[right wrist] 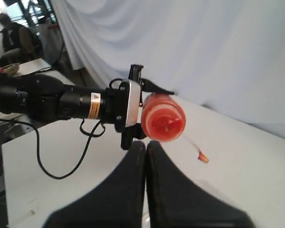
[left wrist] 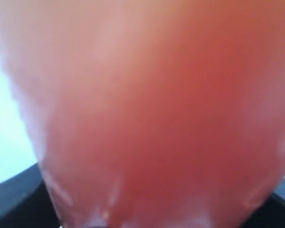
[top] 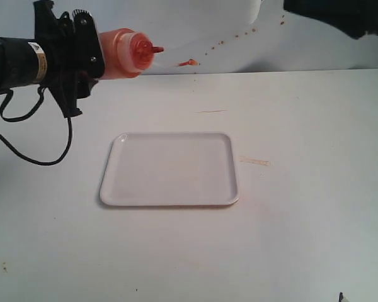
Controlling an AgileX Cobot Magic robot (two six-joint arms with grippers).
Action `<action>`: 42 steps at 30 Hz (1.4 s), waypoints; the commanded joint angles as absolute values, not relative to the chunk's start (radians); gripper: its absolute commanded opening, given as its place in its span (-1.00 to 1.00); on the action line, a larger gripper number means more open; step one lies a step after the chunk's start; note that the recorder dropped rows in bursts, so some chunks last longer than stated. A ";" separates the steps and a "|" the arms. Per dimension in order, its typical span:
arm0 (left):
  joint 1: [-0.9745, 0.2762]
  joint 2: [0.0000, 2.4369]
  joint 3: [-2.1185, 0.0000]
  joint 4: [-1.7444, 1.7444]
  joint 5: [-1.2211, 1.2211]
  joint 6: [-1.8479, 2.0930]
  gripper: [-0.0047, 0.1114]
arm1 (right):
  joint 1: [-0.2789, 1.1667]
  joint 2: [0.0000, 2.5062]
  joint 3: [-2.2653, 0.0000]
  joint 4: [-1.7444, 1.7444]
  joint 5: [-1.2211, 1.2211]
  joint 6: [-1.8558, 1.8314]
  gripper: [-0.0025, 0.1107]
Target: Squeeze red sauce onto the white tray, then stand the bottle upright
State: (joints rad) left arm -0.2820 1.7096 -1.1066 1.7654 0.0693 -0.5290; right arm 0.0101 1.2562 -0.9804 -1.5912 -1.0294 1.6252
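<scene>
My left gripper (top: 96, 58) is shut on the bottle (top: 123, 53) and holds it on its side, high over the table's back left. The red nozzle (top: 155, 49) points to the right, and the small cap (top: 190, 62) dangles on its clear tether. In the left wrist view the bottle (left wrist: 147, 118) fills the picture as an orange-red blur. Red sauce shows as the tint inside the bottle. The white tray (top: 170, 168) lies flat in the middle of the table, below and to the right of the nozzle, its surface plain white. My right gripper (right wrist: 146, 145) is shut with nothing in it, facing the bottle (right wrist: 163, 118).
The right arm (top: 340, 16) hangs at the top right, well above the table. Small reddish specks (top: 239, 34) dot the white backdrop. Faint stains (top: 255, 162) mark the table right of the tray. The left arm's black cable (top: 31, 157) loops down at the left.
</scene>
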 commanded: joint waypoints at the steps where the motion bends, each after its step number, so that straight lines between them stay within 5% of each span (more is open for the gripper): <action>1: -0.284 1.687 -1.105 1.744 0.159 -0.433 -0.92 | 0.012 1.436 -1.094 -1.612 -1.060 1.624 -0.96; 11: -0.342 1.689 -1.105 1.744 0.166 0.022 -0.92 | 0.010 1.810 -1.473 -1.709 -1.221 1.872 -0.95; 14: -0.377 1.689 -1.105 1.744 0.202 0.101 -0.92 | 0.010 1.882 -1.516 -1.709 -1.221 1.889 -0.74; 16: -0.396 1.689 -1.111 1.744 0.248 0.150 -0.92 | 0.010 1.947 -1.546 -1.709 -1.221 1.855 -0.30; 17: -0.400 1.689 -1.116 1.744 0.268 0.193 -0.92 | 0.010 1.991 -1.572 -1.709 -1.221 1.835 0.14; 19: -0.400 1.689 -1.120 1.744 0.300 0.240 -0.92 | 0.012 2.053 -1.629 -1.709 -1.221 1.852 0.63; 26: -0.400 1.689 -1.122 1.744 0.273 0.313 -0.92 | 0.074 2.167 -1.788 -1.744 -1.221 1.791 0.34; 42: -0.400 1.689 -1.088 1.744 0.073 0.379 -0.92 | 0.237 2.182 -1.805 -1.744 -1.221 1.454 0.40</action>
